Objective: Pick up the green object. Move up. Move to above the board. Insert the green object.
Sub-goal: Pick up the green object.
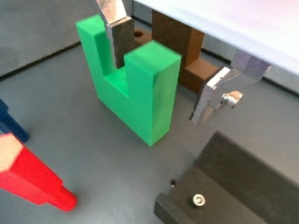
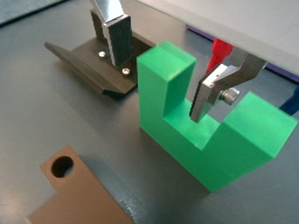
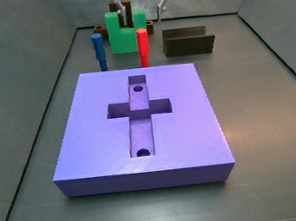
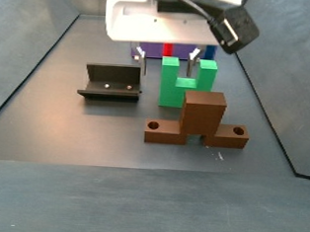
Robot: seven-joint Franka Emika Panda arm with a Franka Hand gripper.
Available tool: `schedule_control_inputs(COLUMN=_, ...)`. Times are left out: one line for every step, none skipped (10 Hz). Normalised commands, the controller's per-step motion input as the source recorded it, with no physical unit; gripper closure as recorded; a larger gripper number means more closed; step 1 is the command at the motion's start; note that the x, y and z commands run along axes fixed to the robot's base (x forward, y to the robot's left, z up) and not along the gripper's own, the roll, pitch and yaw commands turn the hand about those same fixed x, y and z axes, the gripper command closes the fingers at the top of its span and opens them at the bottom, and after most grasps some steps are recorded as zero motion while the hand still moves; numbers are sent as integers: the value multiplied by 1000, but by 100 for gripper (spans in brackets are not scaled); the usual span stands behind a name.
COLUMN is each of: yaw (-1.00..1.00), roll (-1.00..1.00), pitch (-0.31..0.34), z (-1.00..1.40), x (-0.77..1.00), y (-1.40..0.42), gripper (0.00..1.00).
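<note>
The green object [image 1: 135, 83] stands upright on the dark floor, prongs up; it also shows in a wrist view [image 2: 198, 122] and in both side views [image 3: 127, 39] [image 4: 187, 82]. My gripper [image 1: 162, 87] is open and straddles one prong: one finger [image 1: 117, 35] is down in the slot between the prongs, the other finger [image 1: 216, 92] is outside that prong. Small gaps show on both sides of the prong [image 2: 163, 74]. The purple board [image 3: 138, 119] with its cross-shaped recess lies well apart from the gripper, in the near part of a side view.
A brown block [image 4: 197, 121] with two holed feet stands just beside the green object. The fixture [image 4: 113, 83] [image 3: 188, 42] stands on the floor nearby. A red piece [image 3: 145, 44] [image 1: 35, 179] and a blue piece [image 3: 98, 50] stand close to the green object.
</note>
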Motion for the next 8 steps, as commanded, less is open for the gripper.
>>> schedule_control_inputs(yaw=0, roll=-49, pitch=0, z=-146, x=-29, y=0, gripper=0)
schedule_control_inputs(yaw=0, roll=0, pitch=0, z=0, x=0, y=-31, gripper=0)
schedule_control_inputs(yaw=0, roll=0, pitch=0, z=0, x=0, y=-89, gripper=0)
schedule_control_inputs(yaw=0, roll=0, pitch=0, z=0, x=0, y=0, gripper=0)
schedule_control_inputs(yaw=0, roll=0, pitch=0, z=0, x=0, y=0, gripper=100)
schedule_control_inputs(yaw=0, roll=0, pitch=0, z=0, x=0, y=0, gripper=100)
schedule_control_inputs(yaw=0, roll=0, pitch=0, z=0, x=0, y=0, gripper=100)
schedule_control_inputs(yaw=0, roll=0, pitch=0, z=0, x=0, y=0, gripper=100)
